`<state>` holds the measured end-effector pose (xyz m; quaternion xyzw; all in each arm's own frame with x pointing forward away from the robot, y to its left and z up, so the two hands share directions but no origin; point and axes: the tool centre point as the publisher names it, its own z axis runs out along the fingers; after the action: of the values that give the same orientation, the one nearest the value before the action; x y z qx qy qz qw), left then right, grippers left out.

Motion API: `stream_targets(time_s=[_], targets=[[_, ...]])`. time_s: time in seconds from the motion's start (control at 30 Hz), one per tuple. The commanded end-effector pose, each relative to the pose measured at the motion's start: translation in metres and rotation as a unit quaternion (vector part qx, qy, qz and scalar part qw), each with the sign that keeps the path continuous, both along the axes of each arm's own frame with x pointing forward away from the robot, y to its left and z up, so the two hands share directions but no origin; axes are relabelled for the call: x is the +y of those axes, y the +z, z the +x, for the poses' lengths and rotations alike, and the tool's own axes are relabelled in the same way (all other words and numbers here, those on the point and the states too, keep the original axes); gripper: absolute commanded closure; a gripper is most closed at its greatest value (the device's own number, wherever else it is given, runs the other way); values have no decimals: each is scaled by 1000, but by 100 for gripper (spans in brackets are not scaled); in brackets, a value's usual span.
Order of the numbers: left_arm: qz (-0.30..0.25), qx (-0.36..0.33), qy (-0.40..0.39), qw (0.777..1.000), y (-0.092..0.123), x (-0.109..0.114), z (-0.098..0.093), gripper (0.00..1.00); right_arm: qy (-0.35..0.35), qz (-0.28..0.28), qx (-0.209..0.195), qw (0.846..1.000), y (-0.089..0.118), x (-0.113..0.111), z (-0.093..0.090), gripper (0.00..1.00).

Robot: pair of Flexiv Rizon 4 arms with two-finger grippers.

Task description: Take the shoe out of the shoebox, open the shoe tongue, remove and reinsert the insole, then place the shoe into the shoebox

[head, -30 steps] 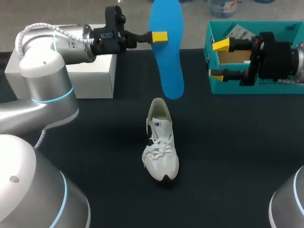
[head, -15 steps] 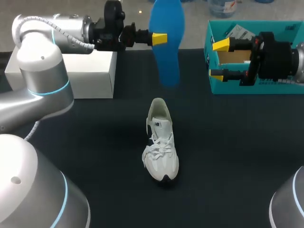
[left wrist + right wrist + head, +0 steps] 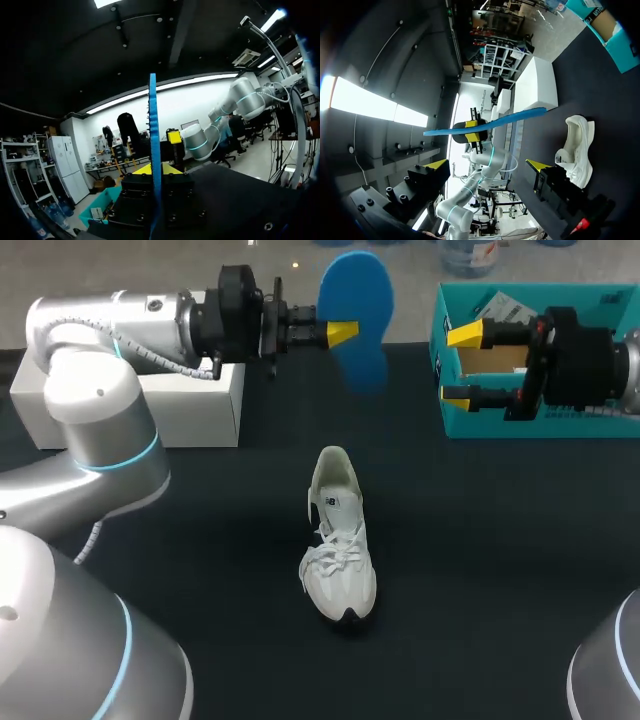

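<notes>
Shoe [image 3: 338, 535] is upright on its sole mid-table [image 3: 480, 570], toe toward the robot, heel toward the far edge. There's bare black tabletop on all sides of it, with nothing touching.

Left gripper [image 3: 342, 333] is up in the air beyond the shoe's heel, pinching the blue insole [image 3: 358, 315] by one long edge. The left wrist view shows the insole [image 3: 153, 135] edge-on between the fingers. It hangs well clear of the shoe, not in it.

Right gripper [image 3: 462, 364] is beyond and right of the shoe, with its fingers spread wide and nothing between them. It sits in front of the teal shoebox's [image 3: 580, 427] side nearest the shoe, partly blocking that way in.

A white box [image 3: 190, 400] lies beyond and left of the shoe, under the left arm.

The lane from the shoe toward the shoebox is open tabletop.
</notes>
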<state>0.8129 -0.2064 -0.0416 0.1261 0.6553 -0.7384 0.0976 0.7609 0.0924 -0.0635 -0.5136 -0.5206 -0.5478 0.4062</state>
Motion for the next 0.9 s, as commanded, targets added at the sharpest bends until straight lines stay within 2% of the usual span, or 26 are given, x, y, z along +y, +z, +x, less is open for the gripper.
stream_targets(time_s=[0.03,0.17,0.27,0.43,0.63,0.9], targets=[[-70,-206,70,974,-5,0,-6,100,0,0,0,1000,-1,2,1,0],[-70,-206,70,974,-5,0,-6,100,0,0,0,1000,-1,2,1,0],[-72,-277,41,957,0,2,-1,100,0,0,0,1000,-1,2,1,0],[-55,-357,15,932,5,4,4,100,0,0,0,1000,-1,2,1,0],[-20,-371,1,928,5,7,6,100,0,0,0,1000,-1,2,1,0],[-26,-380,21,925,4,7,6,100,0,0,0,1000,-1,2,1,0]])
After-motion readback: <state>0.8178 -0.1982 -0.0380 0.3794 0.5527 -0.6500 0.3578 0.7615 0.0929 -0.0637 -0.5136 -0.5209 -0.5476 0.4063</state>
